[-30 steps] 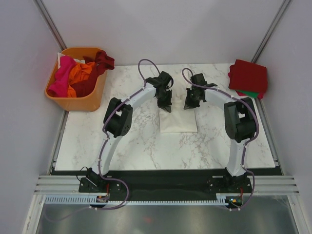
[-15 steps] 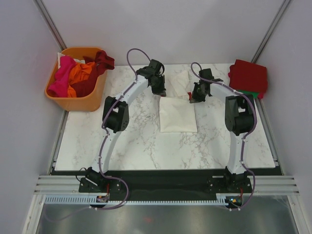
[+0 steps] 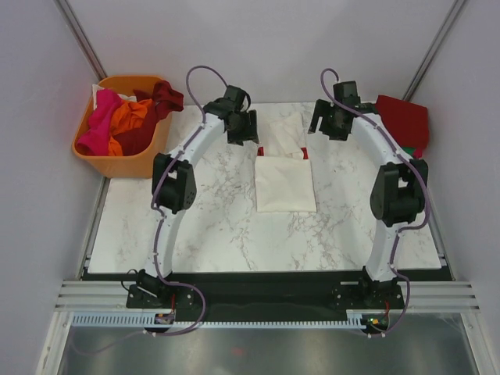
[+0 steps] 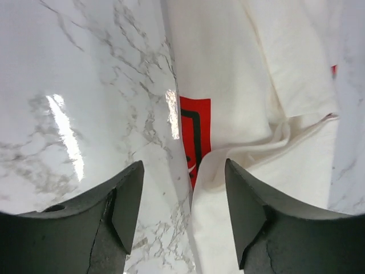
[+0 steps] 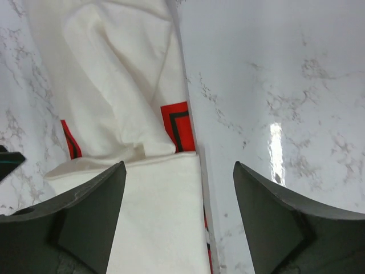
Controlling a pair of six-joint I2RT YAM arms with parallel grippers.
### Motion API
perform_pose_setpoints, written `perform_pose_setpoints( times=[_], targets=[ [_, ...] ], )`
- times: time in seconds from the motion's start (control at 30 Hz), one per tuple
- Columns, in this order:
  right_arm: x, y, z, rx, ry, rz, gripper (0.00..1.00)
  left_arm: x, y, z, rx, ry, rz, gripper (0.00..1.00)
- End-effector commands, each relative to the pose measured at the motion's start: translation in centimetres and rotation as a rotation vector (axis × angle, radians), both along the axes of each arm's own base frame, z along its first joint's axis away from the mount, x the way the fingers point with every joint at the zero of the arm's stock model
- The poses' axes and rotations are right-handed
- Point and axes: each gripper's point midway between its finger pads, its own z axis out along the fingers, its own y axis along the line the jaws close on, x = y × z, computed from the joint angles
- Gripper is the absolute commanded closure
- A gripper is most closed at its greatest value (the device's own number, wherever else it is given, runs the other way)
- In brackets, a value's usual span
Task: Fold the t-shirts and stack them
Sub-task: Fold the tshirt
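Note:
A cream-white t-shirt [image 3: 285, 183] with red print lies in the middle of the marble table, a looser part [image 3: 287, 131] spread toward the far edge. My left gripper [image 3: 243, 136] hovers at its far left corner and stands open; in the left wrist view the gripper [image 4: 182, 165] straddles the shirt's left edge [image 4: 228, 85] with nothing held. My right gripper [image 3: 323, 125] is open off the far right corner; in the right wrist view the gripper [image 5: 179, 165] is above the shirt's right edge [image 5: 154, 217]. A folded red t-shirt [image 3: 402, 121] tops a stack at the far right, a green one [image 3: 405, 150] showing beneath it.
An orange plastic basket [image 3: 148, 160] at the far left holds pink [image 3: 100, 125], orange [image 3: 129, 117] and dark red [image 3: 160, 98] tees. Grey walls close in on three sides. The table's far edge runs just behind both grippers.
Both grippers carried part of the cream shirt toward the far edge, then opened and let it go. The shirt now lies longer, with red print showing at the fold.

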Motion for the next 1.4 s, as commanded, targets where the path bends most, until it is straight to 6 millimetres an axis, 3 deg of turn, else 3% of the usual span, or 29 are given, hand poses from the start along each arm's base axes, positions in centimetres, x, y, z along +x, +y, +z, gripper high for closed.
perform_pose_setpoints(
  times=[0.0,0.03,0.07,0.13,0.17,0.2,0.23,0.27,0.3,0.33,0.4,0.43,0.53,0.6,0.63,0.77,0.93,1.17,1.37],
  targets=[
    [-3.5,-1.7,5.9,-0.055,-0.073,-0.006,0.15,-0.4,3.4,13.8,-0.001,-0.273,0.032,0.33],
    [-4.9,-1.5,7.5,-0.039,-0.102,0.009,0.15,-1.3,3.7,14.7,-0.008,-0.274,0.037,0.33],
    [-6.9,-1.6,5.3,-0.035,-0.042,0.02,0.15,-2.3,4.0,15.1,-0.012,-0.266,0.043,0.35],
    [-8.9,-0.9,4.5,0.01,-0.035,0.045,0.15,-6.1,4.5,14.9,-0.039,-0.201,0.055,0.41],
    [-11.8,-0.1,3.1,0.07,0.005,0.069,0.15,-7.5,4.4,14.3,-0.05,-0.169,0.057,0.42],
    [-12.4,0.5,2.8,0.112,-0.009,0.085,0.15,-9.7,4.8,11.7,-0.038,-0.091,0.058,0.43],
    [-13.7,0.9,3.2,0.147,-0.025,0.097,0.15,-11.7,3.7,12.2,-0.088,-0.068,0.031,0.44],
    [-16.1,1.7,0.8,0.202,0.041,0.122,0.15,-13.1,3.0,11.6,-0.11,-0.039,0.006,0.44],
    [-16.5,2.2,0.6,0.239,0.025,0.123,0.16,-15.3,2.7,9.0,-0.105,0.033,-0.014,0.44],
    [-18.2,2.3,-0.7,0.257,0.048,0.124,0.16,-17.0,1.1,9.1,-0.134,0.043,-0.06,0.39],
    [-19.1,2.4,-1.2,0.276,0.05,0.133,0.17,-20.4,-0.5,6.6,-0.112,0.103,-0.117,0.3],
    [-19.9,2.4,-2.1,0.274,0.068,0.131,0.18,-21.0,-1.1,6.3,-0.122,0.102,-0.118,0.28],
    [-20.7,2.2,-3.1,0.267,0.083,0.136,0.18,-24.1,-2.1,3.7,-0.106,0.158,-0.154,0.26],
    [-21.4,2.2,-4.0,0.267,0.101,0.136,0.18,-25.6,-1.7,1.4,-0.066,0.214,-0.165,0.26],
    [-21.4,2.2,-4.1,0.27,0.101,0.138,0.19,-25.2,-2.7,1.2,-0.106,0.211,-0.123,0.26],
    [-22.0,2.0,-5.3,0.264,0.119,0.136,0.19,-25.3,-3.2,-1.6,-0.096,0.229,-0.106,0.28],
    [-22.1,1.9,-6.6,0.258,0.14,0.129,0.19,-24.8,-3.7,-2.4,-0.101,0.209,-0.104,0.3],
    [-21.9,2.2,-7.9,0.267,0.157,0.134,0.2,-23.5,-3.0,-2.7,-0.053,0.14,-0.078,0.43],
    [-21.7,2.2,-8.5,0.263,0.17,0.137,0.2,-23.0,-1.8,-4.5,0.01,0.132,-0.034,0.46]
  ],
)
